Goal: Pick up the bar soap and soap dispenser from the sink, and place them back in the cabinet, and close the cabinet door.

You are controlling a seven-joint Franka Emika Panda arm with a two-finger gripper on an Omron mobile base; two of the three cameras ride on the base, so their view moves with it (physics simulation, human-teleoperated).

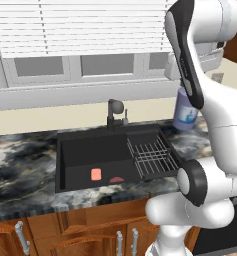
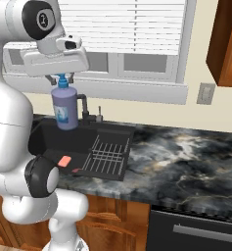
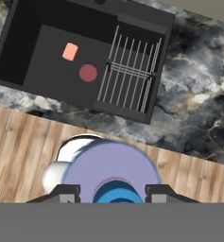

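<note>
Two dark fingertips (image 3: 68, 194) of our end effector (image 2: 62, 78) pinch the blue pump top of the soap dispenser (image 2: 64, 111), one on either side, as the hand view shows from above. We carry the bottle upright in mid-air, hanging from the end effector, well above the bench (image 2: 186, 157).

Below and beyond it lies the sink (image 1: 77, 150), a black basin set into the dark marbled bench. On its floor the bar soap (image 1: 96, 174) lies flat, just beside a darker red round piece (image 1: 117, 179); the two stay apart. The wire rack (image 1: 151, 156) fills the right part of the sink, and the black faucet (image 1: 113, 113) rises at its back edge. In the left base view our own white arm crosses in front of the dispenser and hides part of it.

In the hand view the bar soap sits far under the held bottle, well apart from the end effector, with wooden floor (image 3: 19, 156) between.

Farther back we see a window with white blinds (image 1: 80, 25), and a reddish-brown cabinet (image 2: 227, 44) high on the right wall, near a wall outlet (image 2: 204, 93).
</note>
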